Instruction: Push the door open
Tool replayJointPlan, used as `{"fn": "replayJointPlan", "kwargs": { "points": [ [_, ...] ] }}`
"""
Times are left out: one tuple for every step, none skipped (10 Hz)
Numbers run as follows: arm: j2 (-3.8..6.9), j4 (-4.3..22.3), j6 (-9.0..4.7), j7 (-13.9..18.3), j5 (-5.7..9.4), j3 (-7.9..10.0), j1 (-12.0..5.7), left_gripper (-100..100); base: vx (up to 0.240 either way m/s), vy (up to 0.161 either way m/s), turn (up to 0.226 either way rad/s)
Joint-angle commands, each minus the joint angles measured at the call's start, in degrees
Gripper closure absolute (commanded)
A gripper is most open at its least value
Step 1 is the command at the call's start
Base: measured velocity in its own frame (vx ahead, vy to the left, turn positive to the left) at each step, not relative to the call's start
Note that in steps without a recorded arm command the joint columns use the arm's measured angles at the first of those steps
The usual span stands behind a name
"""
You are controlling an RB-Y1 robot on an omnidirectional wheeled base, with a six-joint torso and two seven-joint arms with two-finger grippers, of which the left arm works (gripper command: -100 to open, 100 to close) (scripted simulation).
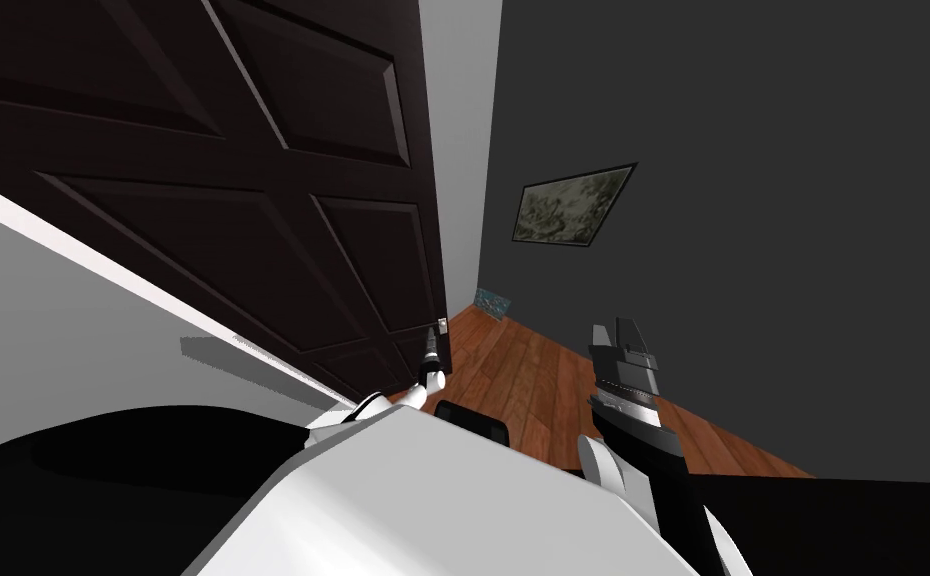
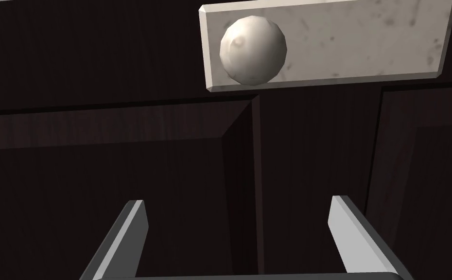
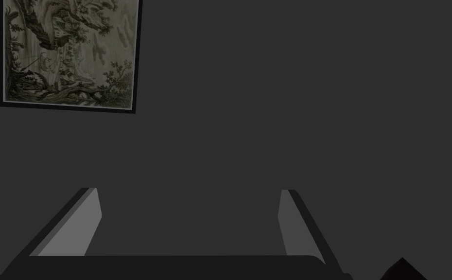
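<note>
- Pushing calls for no grasp, so the fingers (image 2: pixel 132 228) of the left gripper (image 2: pixel 239 201), standing apart with nothing between them, are well set for the job.
- Just beyond the tips lies the dark panelled door (image 2: pixel 98 170); whether they touch it cannot be told.
- Farther out past the tips, a pale round knob (image 2: pixel 252 50) sits on its pale plate (image 2: pixel 366 43). The push is probably best placed near it, on the flat rail and not on a panel's bevel, where thin blades could skid.
- From the robot, the door stands at 11 o'clock with its free edge near 12, and wooden floor (image 1: pixel 533 380) shows past that edge at 1 o'clock.
- Pressing squarely and letting the arm follow the swing should hold contact.
- The right gripper (image 3: pixel 188 192) hangs at 1 o'clock, fingers apart and idle, and is best kept out of the gap.
</note>
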Motion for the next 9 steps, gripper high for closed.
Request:
{"fn": "replayJointPlan", "kwargs": {
  "points": [
    [-0.37, 0.5, -1.22, -0.9, 2.39, -1.91, -0.33, -100, -0.045, 0.005, 0.005],
    [-0.71, 0.7, -1.86, -1.5, 3.83, -3.03, -0.46, -100, -0.049, 0.001, 0.002],
    [-1.09, 0.9, -2.48, -2.1, 5.25, -4.14, -0.58, -100, -0.061, -0.007, 0.002],
    [-1.54, 1.0, -3.07, -2.6, 6.58, -5.18, -0.71, -100, -0.056, -0.011, 0.000],
    [-2.01, 1.1, -3.63, -3.1, 7.87, -6.19, -0.82, -100, -0.059, -0.022, -0.003],
    [-2.52, 1.3, -4.17, -3.6, 9.08, -7.13, -0.93, -100, -0.064, -0.031, -0.002],
    [-3.04, 1.4, -4.64, -4.0, 10.15, -7.97, -1.03, -100, -0.055, -0.043, -0.005],
    [-3.55, 1.5, -5.08, -4.5, 11.16, -8.76, -1.12, -100, -0.056, -0.056, -0.008],
    [-4.48, 1.7, -5.76, -5.1, 12.69, -9.95, -1.26, -100, -0.064, -0.104, -0.021]
  ]
}}
